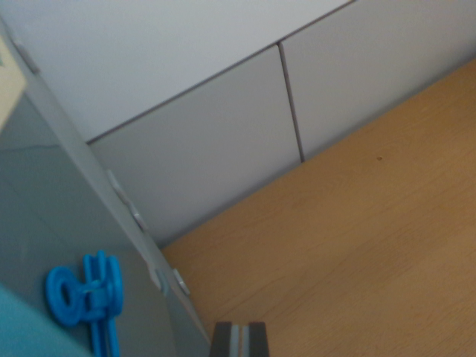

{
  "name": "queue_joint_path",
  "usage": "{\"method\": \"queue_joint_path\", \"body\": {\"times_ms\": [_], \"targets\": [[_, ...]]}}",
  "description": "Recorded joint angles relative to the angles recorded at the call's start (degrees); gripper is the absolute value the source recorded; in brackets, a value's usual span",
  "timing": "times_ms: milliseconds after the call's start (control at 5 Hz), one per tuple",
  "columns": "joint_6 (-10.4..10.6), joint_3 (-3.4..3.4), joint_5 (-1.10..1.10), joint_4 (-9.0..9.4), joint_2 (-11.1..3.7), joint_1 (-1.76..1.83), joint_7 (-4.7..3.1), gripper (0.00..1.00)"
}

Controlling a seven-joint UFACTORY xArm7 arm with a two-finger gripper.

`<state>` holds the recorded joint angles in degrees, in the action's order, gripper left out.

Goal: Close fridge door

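The grey fridge door (52, 201) fills the wrist view's left, and its thick edge (111, 201) runs diagonally from the top left corner down to the bottom centre. A blue plastic piece (83, 296) with a ring shape is attached to the door's face near the bottom left. Small metal clips (135, 217) sit along the door's edge. Only the tips of my gripper (239, 341) show, at the bottom centre just right of the door's lower edge. They are pressed together with nothing between them. The fridge body is out of view.
White wall panels (216, 141) with a vertical seam (291, 104) stand behind the door. A wooden surface (349, 253) spreads across the right and the bottom. A strip of teal (15, 327) shows in the bottom left corner.
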<state>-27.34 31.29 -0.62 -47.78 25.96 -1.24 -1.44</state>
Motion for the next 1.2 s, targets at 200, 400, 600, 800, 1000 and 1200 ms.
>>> {"method": "queue_joint_path", "body": {"times_ms": [200, 400, 600, 800, 1000, 1200], "targets": [[0.0, 0.0, 0.0, 0.0, 0.0, 0.0, 0.0, 1.0], [0.1, -0.39, 0.0, -1.41, -2.08, 0.53, 0.0, 1.0], [0.1, -0.39, 0.0, -1.41, -2.08, 0.53, 0.0, 1.0], [0.6, -1.69, 0.0, -1.66, -2.57, 1.36, 0.0, 1.0], [0.6, -1.69, 0.0, -1.66, -2.57, 1.36, 0.0, 1.0], [2.2, -4.24, 0.0, -1.68, -2.57, 1.71, 0.0, 1.0]]}}
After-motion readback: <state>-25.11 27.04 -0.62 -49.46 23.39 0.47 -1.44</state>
